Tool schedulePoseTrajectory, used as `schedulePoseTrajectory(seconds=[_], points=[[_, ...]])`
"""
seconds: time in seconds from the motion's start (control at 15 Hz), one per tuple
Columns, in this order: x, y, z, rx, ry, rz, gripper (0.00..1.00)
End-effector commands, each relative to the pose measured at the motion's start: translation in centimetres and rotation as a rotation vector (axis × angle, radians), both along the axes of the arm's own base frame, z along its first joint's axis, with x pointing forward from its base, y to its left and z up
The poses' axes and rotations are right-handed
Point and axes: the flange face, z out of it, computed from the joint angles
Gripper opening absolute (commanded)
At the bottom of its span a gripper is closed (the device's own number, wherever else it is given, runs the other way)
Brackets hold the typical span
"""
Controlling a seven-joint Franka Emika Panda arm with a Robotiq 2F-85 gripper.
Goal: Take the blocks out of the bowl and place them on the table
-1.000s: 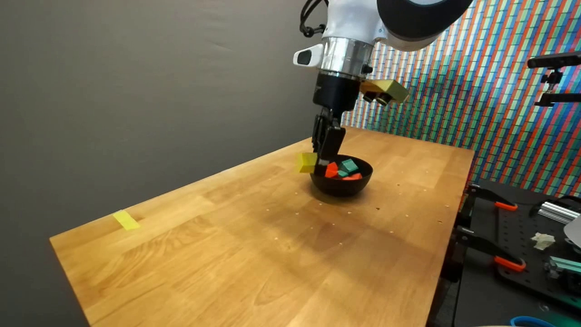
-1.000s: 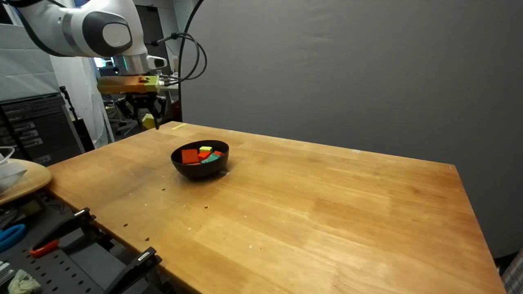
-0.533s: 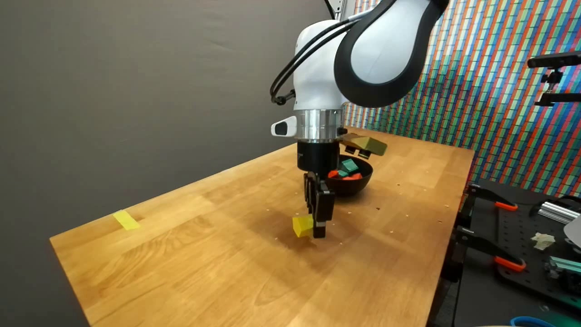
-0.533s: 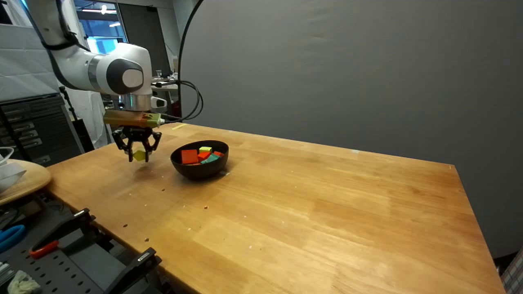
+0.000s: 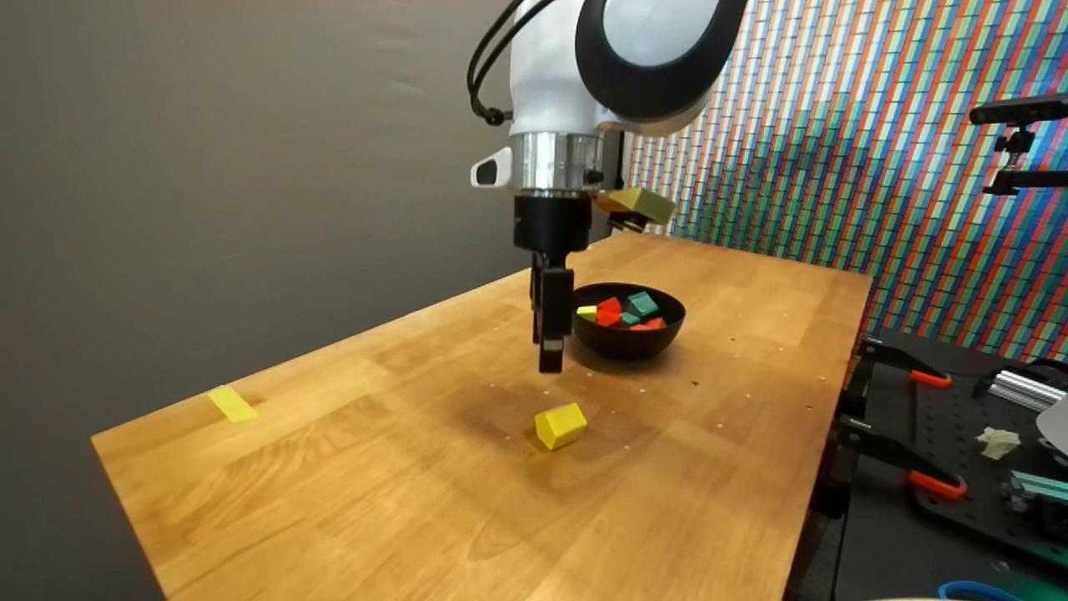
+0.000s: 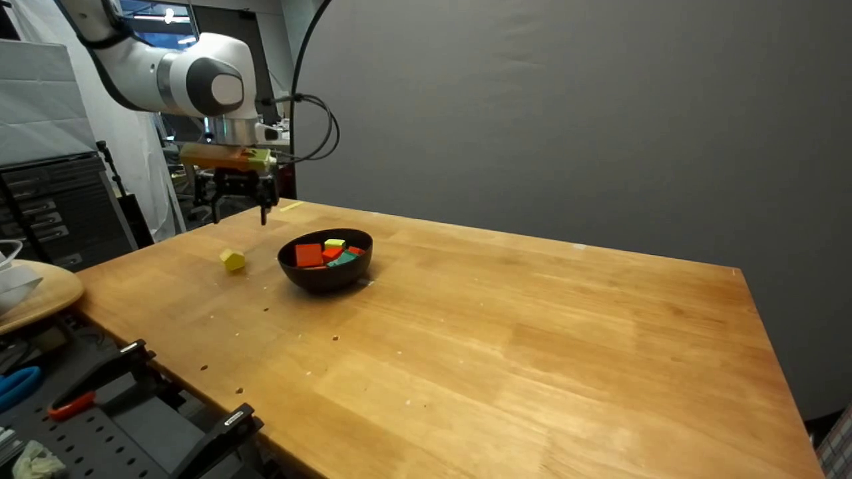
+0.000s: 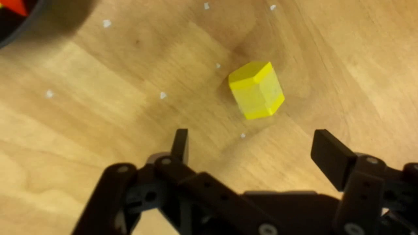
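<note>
1. The yellow block (image 7: pixel 256 93) rests alone on the worktop (image 6: pixel 532 346), near the bowl (image 6: pixel 325 282) but apart from it. Its many flat sides could let it roll if bumped.
2. Inside the bowl sit a red cube (image 6: pixel 309 255), a pale-yellow block (image 6: pixel 335 243), a green block (image 5: pixel 642 304) and more red pieces (image 6: pixel 333 253), crowded together; what lies underneath is hidden. Closing on one may snag its neighbour and flick it out.
3. The end effector (image 7: pixel 251 141) hangs above the worktop, jaws spread wide, holding nothing.
4. Lowered into the bowl at that spread, it could well strike the rim and tip or shove the bowl.
5. Later blocks set down too close might knock the yellow one.
</note>
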Motion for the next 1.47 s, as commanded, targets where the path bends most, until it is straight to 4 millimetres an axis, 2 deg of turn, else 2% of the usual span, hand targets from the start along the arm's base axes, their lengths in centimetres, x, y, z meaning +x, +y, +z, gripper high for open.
schedulePoseTrajectory(seconds=[0.0,0.13,0.4,0.47,0.53,0.67,0.73,0.93,1.0,1.07,1.13,1.2,1.33,1.4], points=[[0.9,-4.5,5.5,-0.03,-0.087,-0.118,1.0],[1.5,-8.3,6.5,-0.056,-0.099,-0.175,1.0],[2.3,-16.1,6.5,-0.148,-0.127,-0.265,1.0],[3.0,-13.9,5.7,-0.107,-0.107,-0.231,1.0],[3.0,-15.5,5.6,-0.127,-0.107,-0.246,1.0],[2.9,-16.6,5.4,-0.139,-0.104,-0.259,1.0],[2.9,-16.5,4.9,-0.139,-0.104,-0.247,1.0],[2.5,-16.9,1.5,-0.156,-0.063,-0.217,1.0],[2.4,-17.1,0.6,-0.16,-0.048,-0.214,0.94],[2.2,-17.2,-0.2,-0.162,-0.036,-0.208,0.83],[2.1,-17.2,-1.0,-0.162,-0.021,-0.202,0.78],[2.0,-17.1,-1.6,-0.162,-0.012,-0.193,0.82],[1.8,-16.9,-2.7,-0.161,0.002,-0.178,0.78],[1.8,-16.7,-3.2,-0.161,0.006,-0.169,0.82]])
